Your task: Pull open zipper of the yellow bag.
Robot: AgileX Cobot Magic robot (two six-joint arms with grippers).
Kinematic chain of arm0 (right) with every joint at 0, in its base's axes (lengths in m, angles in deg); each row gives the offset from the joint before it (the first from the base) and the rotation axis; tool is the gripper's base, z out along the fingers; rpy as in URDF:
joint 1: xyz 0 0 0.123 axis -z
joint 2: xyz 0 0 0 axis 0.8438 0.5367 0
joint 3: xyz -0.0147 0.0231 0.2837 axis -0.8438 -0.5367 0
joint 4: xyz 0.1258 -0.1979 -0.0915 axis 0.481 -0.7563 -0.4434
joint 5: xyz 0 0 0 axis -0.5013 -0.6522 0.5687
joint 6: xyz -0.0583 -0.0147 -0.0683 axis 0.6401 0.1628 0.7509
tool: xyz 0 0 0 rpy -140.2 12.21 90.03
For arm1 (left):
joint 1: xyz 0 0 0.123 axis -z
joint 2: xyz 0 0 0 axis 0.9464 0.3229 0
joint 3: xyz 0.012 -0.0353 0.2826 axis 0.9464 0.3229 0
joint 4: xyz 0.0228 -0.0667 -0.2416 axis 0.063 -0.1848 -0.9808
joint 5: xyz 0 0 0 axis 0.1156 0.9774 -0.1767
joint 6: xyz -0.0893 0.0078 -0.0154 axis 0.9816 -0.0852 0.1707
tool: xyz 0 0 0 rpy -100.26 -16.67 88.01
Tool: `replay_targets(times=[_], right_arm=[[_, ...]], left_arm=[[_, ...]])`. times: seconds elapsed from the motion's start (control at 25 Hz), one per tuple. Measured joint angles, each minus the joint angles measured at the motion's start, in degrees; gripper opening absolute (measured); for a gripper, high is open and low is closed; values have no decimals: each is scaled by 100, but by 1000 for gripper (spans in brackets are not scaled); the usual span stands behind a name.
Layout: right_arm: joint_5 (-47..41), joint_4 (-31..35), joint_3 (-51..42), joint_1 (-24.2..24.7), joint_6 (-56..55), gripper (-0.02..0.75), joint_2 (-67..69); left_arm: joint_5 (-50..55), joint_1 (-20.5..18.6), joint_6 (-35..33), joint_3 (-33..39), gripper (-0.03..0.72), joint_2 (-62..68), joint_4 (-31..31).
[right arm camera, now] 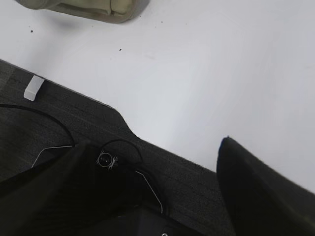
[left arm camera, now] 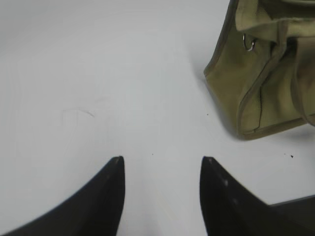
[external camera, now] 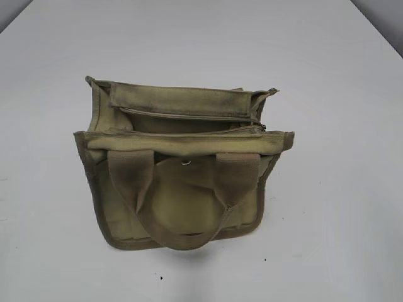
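Yellow bag (external camera: pixel 179 195) upright on white table (external camera: pixel 340 207), zipper (external camera: pixel 189 117) parted, both jaws open, empty

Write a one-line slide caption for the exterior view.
Olive-yellow canvas bag standing on a white table, zipper along its top, webbing handle hanging down the front; no arm in frame.

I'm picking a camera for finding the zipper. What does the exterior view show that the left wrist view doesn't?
Only the exterior view shows the zipper across the top of the yellow bag, the whole front handle, and no gripper. Only the left wrist view shows the left gripper, jaws apart over bare table, and a small metal ring on the bag's end. Both show the bag on the white table.
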Motion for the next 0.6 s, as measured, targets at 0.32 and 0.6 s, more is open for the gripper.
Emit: replay_targets(times=[0.32,0.6], right_arm=[[478,-133,-379,0,-31,594,-545],[547,-156,-399,0,107,594,-545]], left_arm=[[-247,0,-10,188,386,-398,0],[-328,0,-20,242,386,-400,0]])
